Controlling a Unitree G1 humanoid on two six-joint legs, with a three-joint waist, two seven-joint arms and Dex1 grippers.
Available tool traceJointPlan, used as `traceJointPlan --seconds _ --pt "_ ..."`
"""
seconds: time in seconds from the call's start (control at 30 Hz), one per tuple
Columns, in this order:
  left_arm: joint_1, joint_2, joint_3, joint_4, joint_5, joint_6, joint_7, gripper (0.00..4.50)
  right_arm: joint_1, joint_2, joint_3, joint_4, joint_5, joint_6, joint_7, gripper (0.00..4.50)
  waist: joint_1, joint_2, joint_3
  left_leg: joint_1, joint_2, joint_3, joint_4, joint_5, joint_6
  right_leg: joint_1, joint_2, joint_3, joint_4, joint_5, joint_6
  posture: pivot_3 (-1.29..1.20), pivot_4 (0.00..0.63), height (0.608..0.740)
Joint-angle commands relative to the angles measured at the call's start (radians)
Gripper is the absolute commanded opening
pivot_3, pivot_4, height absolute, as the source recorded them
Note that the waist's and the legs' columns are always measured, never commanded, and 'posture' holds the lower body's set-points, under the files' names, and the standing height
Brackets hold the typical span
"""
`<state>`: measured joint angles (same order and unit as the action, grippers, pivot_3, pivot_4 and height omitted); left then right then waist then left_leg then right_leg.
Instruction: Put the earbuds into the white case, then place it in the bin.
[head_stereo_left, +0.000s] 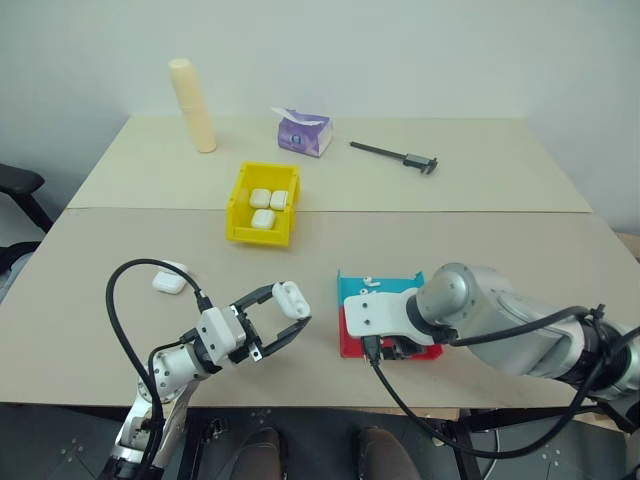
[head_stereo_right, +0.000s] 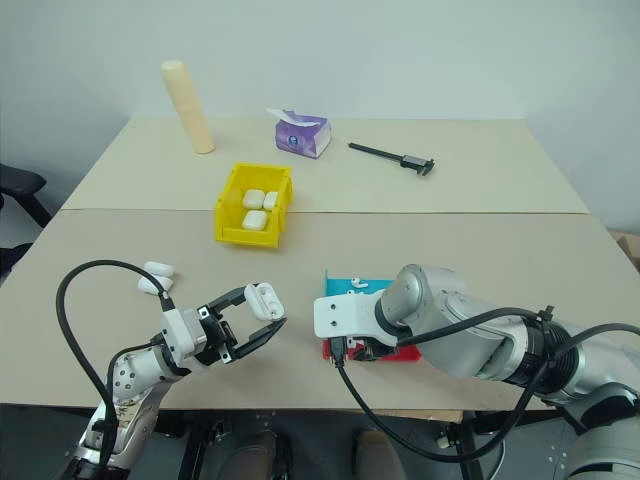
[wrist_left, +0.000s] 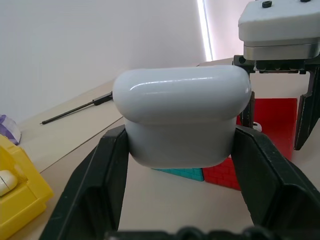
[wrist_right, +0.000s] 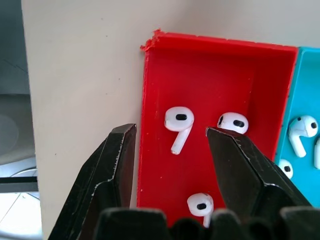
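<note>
- Already, 3 cases are seen stored in the bin (head_stereo_left: 237, 222).
- White case (wrist_left: 181, 117) is gripped, lid open, by left gripper (head_stereo_left: 283, 318) fingers.
- Right gripper (wrist_right: 170, 137) fingers are held apart around 1 earbud (wrist_right: 178, 127); loading remains.

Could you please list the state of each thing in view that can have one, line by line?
Left pincer: shut on the white case, held above the table.
White case: lid open.
Right pincer: open, over an earbud in the red tray half.
Yellow bin: open-topped, three cases inside.
Spare cases: lying on the table.
Tissue pack: opened, tissue sticking out.
</note>
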<state>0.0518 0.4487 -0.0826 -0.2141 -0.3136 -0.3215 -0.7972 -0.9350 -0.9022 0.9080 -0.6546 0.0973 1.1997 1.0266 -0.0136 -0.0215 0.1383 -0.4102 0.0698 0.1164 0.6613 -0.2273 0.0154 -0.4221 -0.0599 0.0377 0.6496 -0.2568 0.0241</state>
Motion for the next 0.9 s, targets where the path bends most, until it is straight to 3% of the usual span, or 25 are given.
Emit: traceJointPlan --seconds 0.03,0.23,0.3,0.9 --pt "0.002 -0.005 0.005 -0.042 0.006 -0.011 0.008 2.79 -0.010 0.007 0.003 0.002 -0.018 -0.026 -0.002 2.70 0.000 0.000 0.000 0.000 0.000 0.000 0.000 0.000 0.000 0.000 0.000 0.000 0.000 0.000 0.000 0.00 0.150 0.740" --pt "0.016 -0.003 0.008 -0.051 0.017 -0.009 0.015 2.79 -0.004 0.008 0.014 0.024 -0.033 -0.055 0.003 2.70 0.000 0.000 0.000 0.000 0.000 0.000 0.000 0.000 0.000 0.000 0.000 0.000 0.000 0.000 0.000 0.00 0.150 0.740" --pt "0.019 -0.001 0.010 -0.055 0.019 -0.007 0.017 2.79 -0.001 0.013 0.012 0.026 -0.034 -0.063 0.004 2.33 0.000 0.000 0.000 0.000 0.000 0.000 0.000 0.000 0.000 0.000 0.000 0.000 0.000 0.000 0.000 0.00 0.150 0.740" --pt "0.033 0.000 0.009 -0.070 0.042 0.010 0.046 2.79 0.029 0.032 0.044 0.058 -0.089 -0.106 -0.003 2.33 0.000 0.000 0.000 0.000 0.000 0.000 0.000 0.000 0.000 0.000 0.000 0.000 0.000 0.000 0.000 0.00 0.150 0.740"
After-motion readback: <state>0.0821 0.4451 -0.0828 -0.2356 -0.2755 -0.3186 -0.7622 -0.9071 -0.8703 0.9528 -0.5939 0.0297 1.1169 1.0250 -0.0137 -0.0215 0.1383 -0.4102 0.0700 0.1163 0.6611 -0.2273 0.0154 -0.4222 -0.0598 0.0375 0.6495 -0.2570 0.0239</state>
